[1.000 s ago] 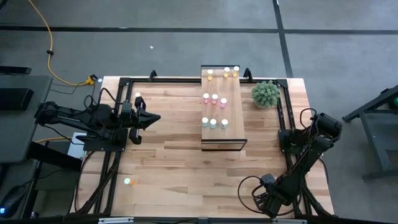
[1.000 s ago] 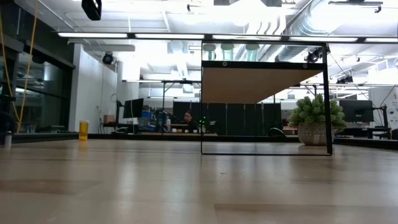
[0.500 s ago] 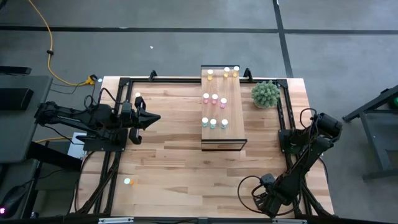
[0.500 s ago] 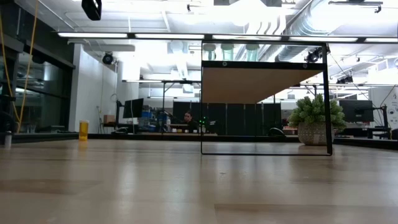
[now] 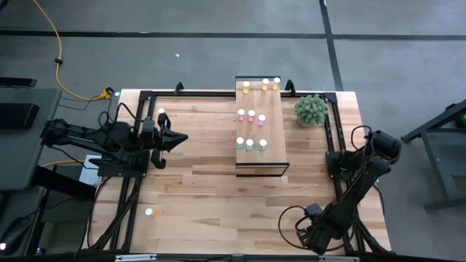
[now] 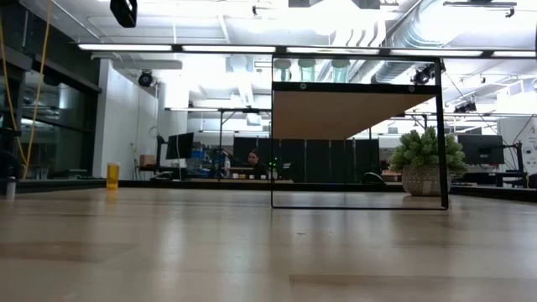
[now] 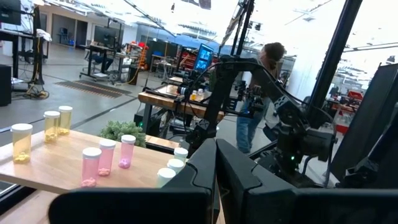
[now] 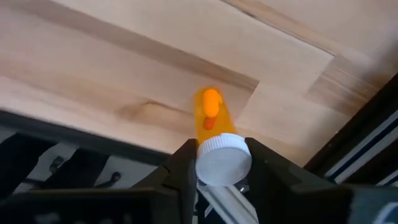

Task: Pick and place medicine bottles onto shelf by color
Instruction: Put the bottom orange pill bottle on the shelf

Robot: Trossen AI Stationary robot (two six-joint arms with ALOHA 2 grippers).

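A: Since the earlier frame the bench (image 5: pixel 196 182) layout reads unchanged; the only shift is the right arm's upper link at 3 o'clock, a hair. Shelf (image 5: pixel 260 131) at 12 o'clock carries nine bottles in rows: yellow (image 5: pixel 265 84), pink (image 5: pixel 251 115), pale blue-green (image 5: pixel 250 144).

B: Right gripper (image 8: pixel 214 171)?

A: At 5 o'clock by the bench edge. Jaws closed on an orange bottle (image 8: pixel 211 124), pinching it at the white cap (image 8: pixel 222 160).

B: Left gripper (image 5: pixel 178 138)?

A: At 9 o'clock, jaws fully closed, empty. One bottle (image 5: pixel 161 112) stands near 10 o'clock, another (image 5: pixel 149 212) at 7 o'clock.

B: Handling?

A: Judged light, rigid, smooth plastic. A cap-only hold could let it swing; gripping the body just under the cap looks safer.
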